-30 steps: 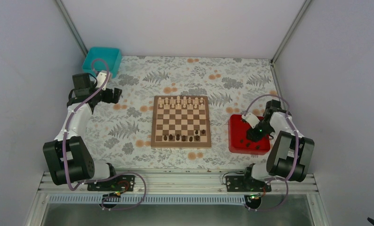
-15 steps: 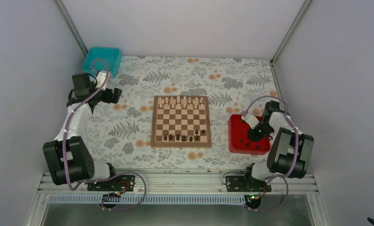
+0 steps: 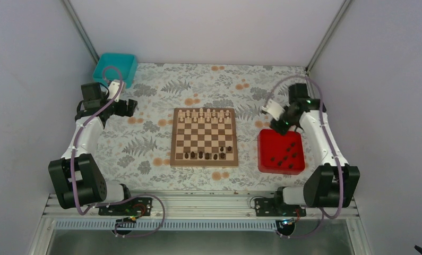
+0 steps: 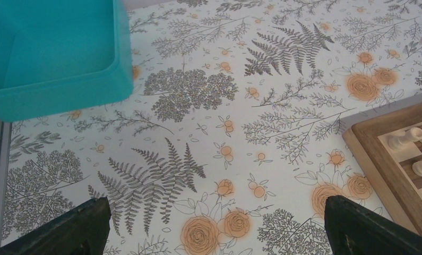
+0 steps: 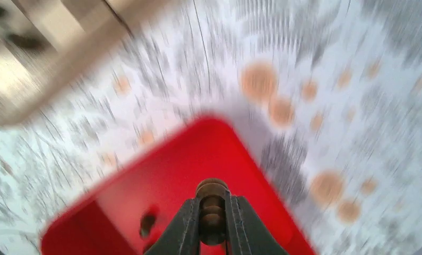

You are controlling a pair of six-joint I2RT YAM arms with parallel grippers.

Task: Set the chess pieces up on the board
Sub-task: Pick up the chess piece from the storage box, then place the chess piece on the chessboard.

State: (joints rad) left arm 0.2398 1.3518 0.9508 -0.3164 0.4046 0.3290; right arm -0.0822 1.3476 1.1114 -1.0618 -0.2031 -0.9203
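The right gripper (image 3: 280,123) is clamped on one dark piece (image 5: 212,212), pinched between both fingers. The piece's long axis seems to run in line with the fingers, its rounded head toward the tips. The wrist view is motion-blurred, so I cannot tell which piece it is.

In the top view the gripper hangs over the 11 o'clock corner of the tray (image 3: 267,143), where more dark pieces (image 3: 285,156) lie loose. The board (image 3: 204,163) lies at about 8 o'clock from the fingers. Its dark row (image 3: 200,155) runs along the 6 o'clock edge and looks only partly filled. The carry, as I judge it, goes that way and then straight down onto a free square, to keep the piece upright.

The left gripper (image 3: 128,106) is spread wide and holds nothing. It sits at 9 o'clock from the board, near the bin (image 3: 114,68), well apart from the tray, so the right arm is the nearer one.
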